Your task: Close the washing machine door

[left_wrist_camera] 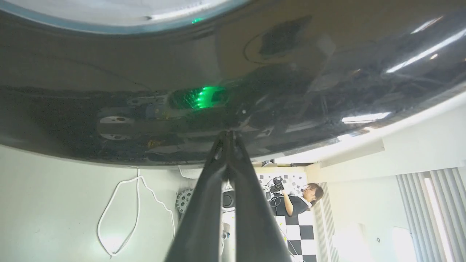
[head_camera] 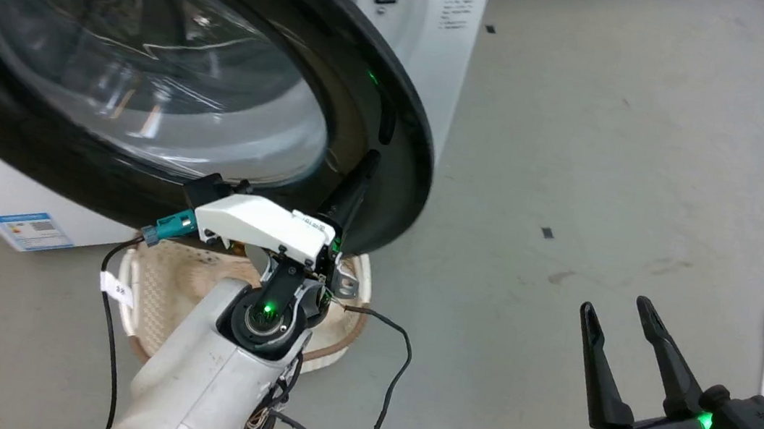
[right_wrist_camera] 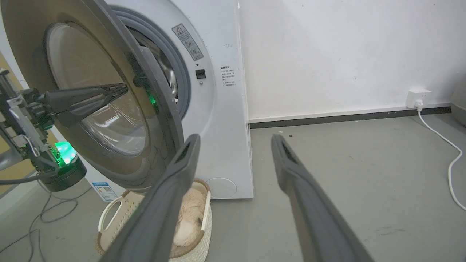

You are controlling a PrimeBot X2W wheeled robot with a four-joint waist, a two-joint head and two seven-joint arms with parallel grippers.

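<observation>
At the frame's left, the washing machine door point(right_wrist_camera: 109, 134) stands ajar from the washing machine point(right_wrist_camera: 222, 120). The left gripper point(right_wrist_camera: 122, 89), fingers together, touches its face. The right gripper point(right_wrist_camera: 235, 140) gapes over bare floor.

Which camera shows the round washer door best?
Right wrist view: the round black-rimmed glass door shows mostly whole, ajar from the white washing machine. Head view crops its front; left wrist view shows its glossy rim close up.
</observation>
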